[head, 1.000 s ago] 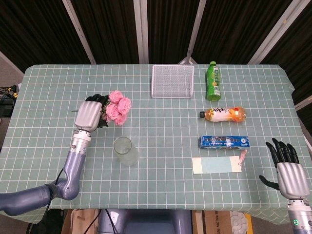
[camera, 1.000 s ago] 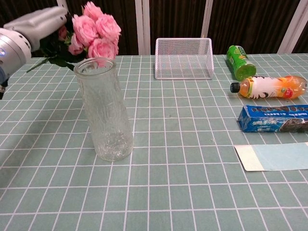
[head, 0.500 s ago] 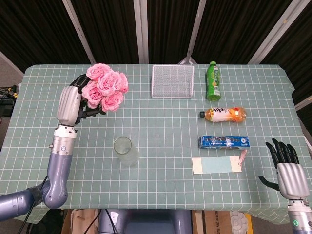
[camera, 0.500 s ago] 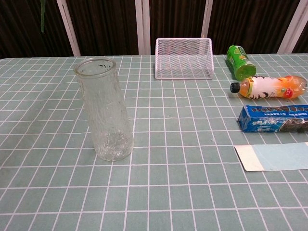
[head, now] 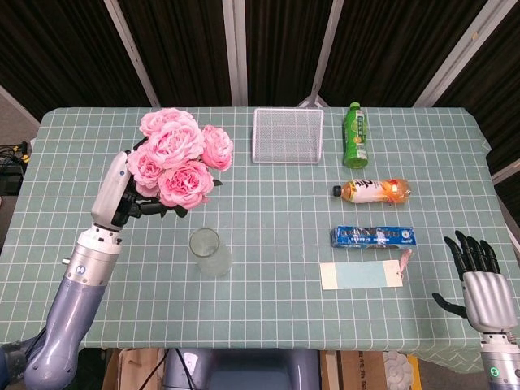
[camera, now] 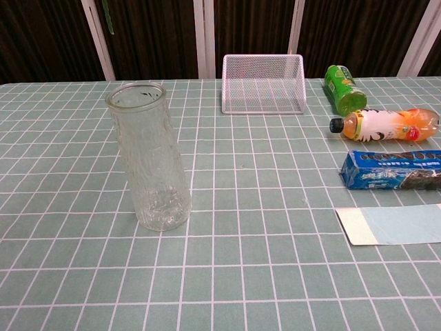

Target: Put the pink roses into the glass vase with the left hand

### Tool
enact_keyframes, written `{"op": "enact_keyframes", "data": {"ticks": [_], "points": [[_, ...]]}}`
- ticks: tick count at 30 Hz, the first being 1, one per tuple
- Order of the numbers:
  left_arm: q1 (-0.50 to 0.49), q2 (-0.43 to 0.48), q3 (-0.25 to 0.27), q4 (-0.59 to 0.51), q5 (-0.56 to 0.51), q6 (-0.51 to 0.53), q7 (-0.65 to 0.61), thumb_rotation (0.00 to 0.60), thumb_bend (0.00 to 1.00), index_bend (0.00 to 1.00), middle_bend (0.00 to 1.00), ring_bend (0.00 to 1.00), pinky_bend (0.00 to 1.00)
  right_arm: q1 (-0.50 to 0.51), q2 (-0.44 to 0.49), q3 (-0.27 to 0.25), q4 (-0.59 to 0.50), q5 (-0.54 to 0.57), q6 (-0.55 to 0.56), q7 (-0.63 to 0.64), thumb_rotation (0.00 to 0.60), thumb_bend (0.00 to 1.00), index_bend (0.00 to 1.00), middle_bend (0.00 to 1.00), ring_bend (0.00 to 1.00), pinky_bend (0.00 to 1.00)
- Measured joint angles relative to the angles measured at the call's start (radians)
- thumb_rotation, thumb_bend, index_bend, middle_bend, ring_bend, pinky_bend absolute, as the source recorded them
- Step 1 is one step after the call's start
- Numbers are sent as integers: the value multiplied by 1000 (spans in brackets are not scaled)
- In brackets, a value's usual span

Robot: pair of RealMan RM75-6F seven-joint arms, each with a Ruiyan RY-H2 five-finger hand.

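left hand (head: 114,191) holds pink roses (head: 177,156) above glass vase (head: 209,251).

Place: a robot test lab, staged tabletop.
Backdrop: black curtains (head: 65,49) all round.
Table: green checked cloth (head: 268,211).
Props: wire basket (head: 288,136), bottles, neatly laid apart.

Clear textured glass vase (camera: 148,165), rough-patterned wall, glossy, on matt checked cloth table cover (camera: 275,276). White wire-mesh metal basket (camera: 263,83) at far centre; glossy plastic on green bottle (camera: 342,88) and orange bottle (camera: 386,125) at right. Shiny blue wrapper on packet (camera: 391,169); matt pale paper card (camera: 393,224) nearest.
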Motion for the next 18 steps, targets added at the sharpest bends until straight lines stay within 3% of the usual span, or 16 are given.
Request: {"op": "enact_keyframes", "data": {"ticks": [6,18], "points": [[3,52,-4,-77,-40,-14,5,600,448,296,344,269,326,-2,1,-1,-2,-5,5,0,600,155,99,36,0,0],[8,73,50,-79,27,-129,-120,600,448,295,339,269,326,-4,4,2,-2,-5,10,8,600,155,99,36,0,0]]}}
